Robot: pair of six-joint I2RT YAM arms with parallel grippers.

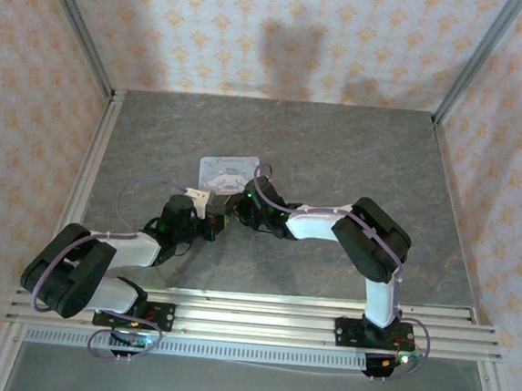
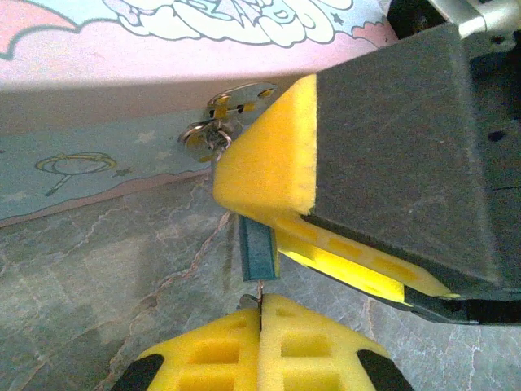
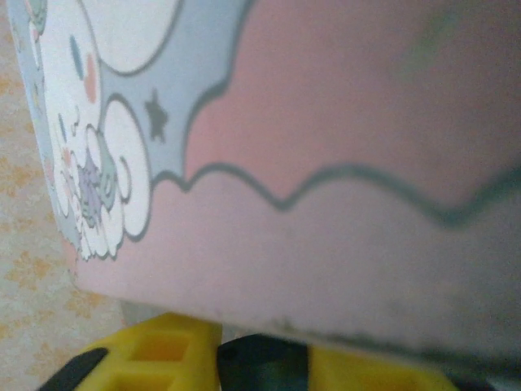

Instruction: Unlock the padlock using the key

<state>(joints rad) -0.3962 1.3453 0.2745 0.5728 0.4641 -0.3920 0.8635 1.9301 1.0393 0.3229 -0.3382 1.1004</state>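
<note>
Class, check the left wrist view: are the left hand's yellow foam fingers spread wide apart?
No: the left hand's yellow foam fingers press together, leaving just a thin seam between them.

Padlock (image 2: 259, 251) just in frnt of tin (image 2: 122, 163), nr its hasp (image 2: 232, 110).

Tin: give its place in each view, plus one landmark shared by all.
Top external: tin at the centre of the table.
Left wrist: tin along top and left, pink lid over blue side.
Right wrist: tin in the upper part, close up, pink printed face.
Landmark: the right pincer, yellow pads, beside the tin.
</note>
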